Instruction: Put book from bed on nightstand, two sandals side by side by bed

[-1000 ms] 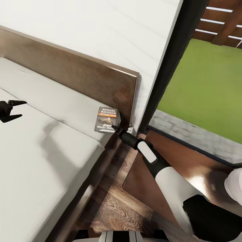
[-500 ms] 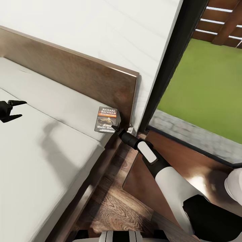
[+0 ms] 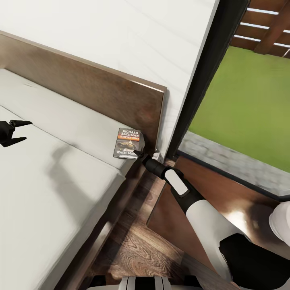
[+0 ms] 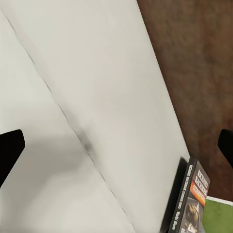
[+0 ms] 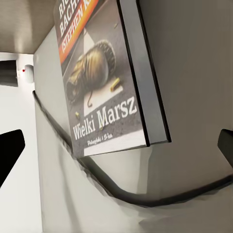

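Thin dark-covered paperback book [image 3: 128, 143] lies flat on the plain light-grey mattress of the dark brown wood-framed bed [image 3: 60, 181], at the mattress corner nearest the headboard and the bed's window-side edge. Its lower corner sits close to that edge.

Right end effector [image 3: 139, 153] is at the book's near corner. In the right wrist view both finger tips stand wide apart at the picture's sides, with the book [image 5: 109, 73] between and ahead of them; nothing is gripped. Left end effector [image 3: 14, 131] hovers over the mattress well away from the book, fingers spread, holding nothing.

Risks, as judged:
- Book is thin and flat on a soft surface, so fingers may close over it, or dig into the mattress, without catching an edge.
- A push from the end effector could slide the book off the bed's edge into the gap beside the glossy dark-brown wooden nightstand [image 3: 225, 197].
- Headboard is just behind the book, so there is little room to reach past it.

Legible text on the cover: "RICHARD BACHMAN" in white, an orange band reading "STEPHEN K…" (partly cut off), and "Wielki Marsz" in white. Small print below is unreadable.
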Motion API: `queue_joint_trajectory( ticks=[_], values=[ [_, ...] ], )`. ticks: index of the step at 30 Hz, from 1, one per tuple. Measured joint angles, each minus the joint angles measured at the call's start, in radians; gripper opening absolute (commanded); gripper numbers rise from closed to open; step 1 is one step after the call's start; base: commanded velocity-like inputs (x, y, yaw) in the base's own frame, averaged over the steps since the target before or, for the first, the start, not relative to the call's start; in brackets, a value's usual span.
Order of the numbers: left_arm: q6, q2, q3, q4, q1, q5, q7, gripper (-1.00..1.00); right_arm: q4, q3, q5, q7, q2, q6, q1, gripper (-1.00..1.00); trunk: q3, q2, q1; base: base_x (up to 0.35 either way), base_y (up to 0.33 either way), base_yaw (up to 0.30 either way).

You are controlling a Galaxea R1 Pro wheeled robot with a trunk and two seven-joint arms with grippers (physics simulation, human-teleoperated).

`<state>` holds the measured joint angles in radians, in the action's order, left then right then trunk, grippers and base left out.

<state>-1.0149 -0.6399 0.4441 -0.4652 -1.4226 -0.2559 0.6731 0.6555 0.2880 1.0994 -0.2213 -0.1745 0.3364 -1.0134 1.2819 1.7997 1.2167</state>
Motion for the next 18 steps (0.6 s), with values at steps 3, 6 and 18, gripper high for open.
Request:
queue_joint_trajectory(
  ticks=[3, 6, 18],
  values=[
    [0.0, 0.0, 0.0, 0.0, 0.0, 0.0, 0.0, 1.0, 0.0, 0.0, 0.0, 0.0, 0.0, 0.0, 0.0, 1.0, 0.0, 0.0, 0.0, 0.0, 0.0, 0.0],
    [0.0, -0.001, 0.0, 0.0, 0.0, 0.0, 0.0, 1.0, 0.0, 0.0, 0.0, 0.0, 0.0, 0.0, 0.0, 1.0, 0.0, 0.0, 0.0, 0.0, 0.0, 0.0],
    [0.0, -0.001, -0.001, 0.0, 0.0, 0.0, 0.0, 1.0, 0.0, 0.0, 0.0, 0.0, 0.0, 0.0, 0.0, 1.0, 0.0, 0.0, 0.0, 0.0, 0.0, 0.0]
  ],
)
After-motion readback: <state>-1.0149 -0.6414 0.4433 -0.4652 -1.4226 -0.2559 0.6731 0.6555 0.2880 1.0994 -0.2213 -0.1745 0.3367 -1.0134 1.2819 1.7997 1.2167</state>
